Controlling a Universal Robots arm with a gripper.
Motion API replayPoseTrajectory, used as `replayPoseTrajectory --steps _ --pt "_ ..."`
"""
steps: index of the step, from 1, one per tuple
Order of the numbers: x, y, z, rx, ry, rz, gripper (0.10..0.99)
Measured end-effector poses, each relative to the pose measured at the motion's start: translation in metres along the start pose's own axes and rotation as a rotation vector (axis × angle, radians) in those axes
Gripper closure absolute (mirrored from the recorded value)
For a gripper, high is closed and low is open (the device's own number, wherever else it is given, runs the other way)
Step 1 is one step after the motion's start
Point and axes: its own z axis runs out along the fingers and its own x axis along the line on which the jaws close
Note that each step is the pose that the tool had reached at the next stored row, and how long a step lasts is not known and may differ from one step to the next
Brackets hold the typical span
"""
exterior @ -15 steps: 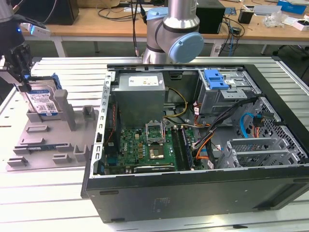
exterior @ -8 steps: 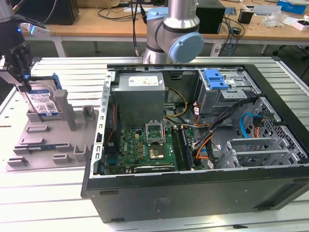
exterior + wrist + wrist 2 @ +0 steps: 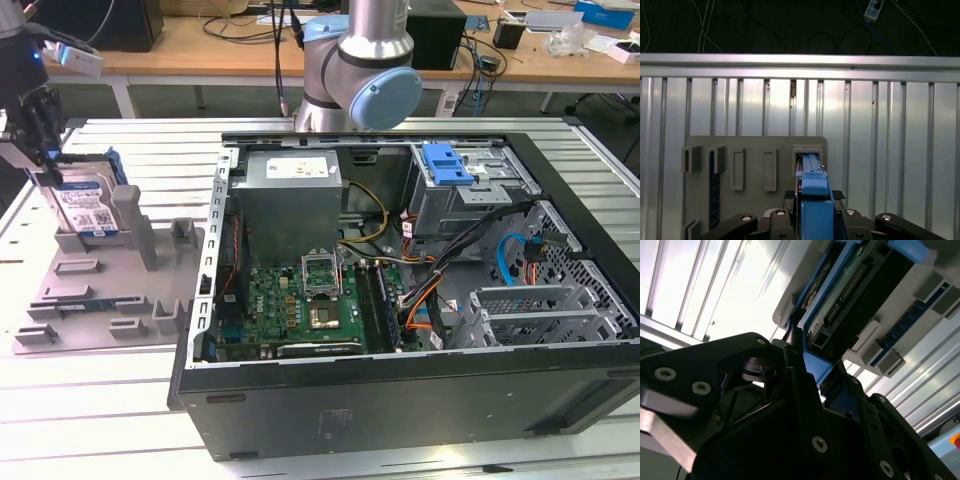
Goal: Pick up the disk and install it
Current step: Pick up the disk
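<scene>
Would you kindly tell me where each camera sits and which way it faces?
Exterior view: off the arm, above the slotted aluminium table, facing the open black computer case; the arm's silver-and-blue joint and black claw show.
First wrist view: on the wrist, looking past the claw onto the grey plastic holder tray.
Second wrist view: on the wrist, looking along the claw's fingers at the silver rectangular hard disk with blue plastic rails.
Shared: all three show the claw shut on that disk.
</scene>
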Motion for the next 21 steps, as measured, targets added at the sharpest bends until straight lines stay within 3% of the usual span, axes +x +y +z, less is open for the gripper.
replayPoseTrajectory --steps 21 --pt "0.0024 0.0012 -0.0378 0.000 0.0000 0.000 0.718"
